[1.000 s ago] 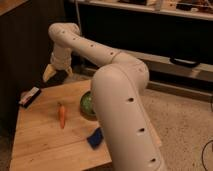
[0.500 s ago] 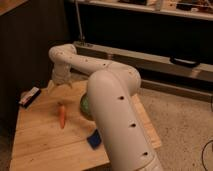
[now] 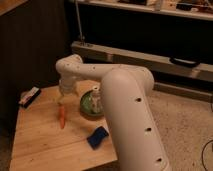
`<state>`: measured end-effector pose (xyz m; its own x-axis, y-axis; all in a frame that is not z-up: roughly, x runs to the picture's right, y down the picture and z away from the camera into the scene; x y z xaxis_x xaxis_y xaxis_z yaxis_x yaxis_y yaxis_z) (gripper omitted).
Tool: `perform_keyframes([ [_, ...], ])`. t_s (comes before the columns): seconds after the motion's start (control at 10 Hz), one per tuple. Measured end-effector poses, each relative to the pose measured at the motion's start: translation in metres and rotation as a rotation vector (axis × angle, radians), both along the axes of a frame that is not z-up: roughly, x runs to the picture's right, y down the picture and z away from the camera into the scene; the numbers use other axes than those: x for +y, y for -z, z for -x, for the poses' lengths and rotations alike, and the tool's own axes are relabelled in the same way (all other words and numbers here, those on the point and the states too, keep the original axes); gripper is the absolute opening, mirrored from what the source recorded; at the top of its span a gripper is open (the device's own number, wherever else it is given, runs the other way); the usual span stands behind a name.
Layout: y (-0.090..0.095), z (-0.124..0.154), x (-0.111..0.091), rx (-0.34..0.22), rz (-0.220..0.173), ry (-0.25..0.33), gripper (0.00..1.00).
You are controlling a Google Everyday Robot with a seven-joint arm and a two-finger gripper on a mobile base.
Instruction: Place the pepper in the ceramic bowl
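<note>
Gripper hangs low over the far end of the pepper, released and grasping nothing. Pepper lies flat on the wooden surface, just left of the ceramic bowl and outside it. Blue sponge lies nearer, right of the pepper. The arm hides the bowl's right side.

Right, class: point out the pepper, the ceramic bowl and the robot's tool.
pepper (image 3: 62, 118), camera view, mid-body.
ceramic bowl (image 3: 83, 107), camera view, left rim.
tool (image 3: 62, 100), camera view, its tip, just above the pepper's far end.
</note>
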<state>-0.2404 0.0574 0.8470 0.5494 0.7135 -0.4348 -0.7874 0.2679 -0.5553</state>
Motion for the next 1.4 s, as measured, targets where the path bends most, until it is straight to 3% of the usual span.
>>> perform_keyframes([
  [0.3,0.014,0.011,0.025,-0.048,0.018,0.052,0.8],
  [0.5,0.018,0.015,0.044,-0.045,0.028,0.085,0.8],
  [0.9,0.011,0.018,0.052,-0.017,0.033,0.056,0.8],
  [1.4,0.02,0.033,0.069,0.009,-0.012,0.064,0.8],
])
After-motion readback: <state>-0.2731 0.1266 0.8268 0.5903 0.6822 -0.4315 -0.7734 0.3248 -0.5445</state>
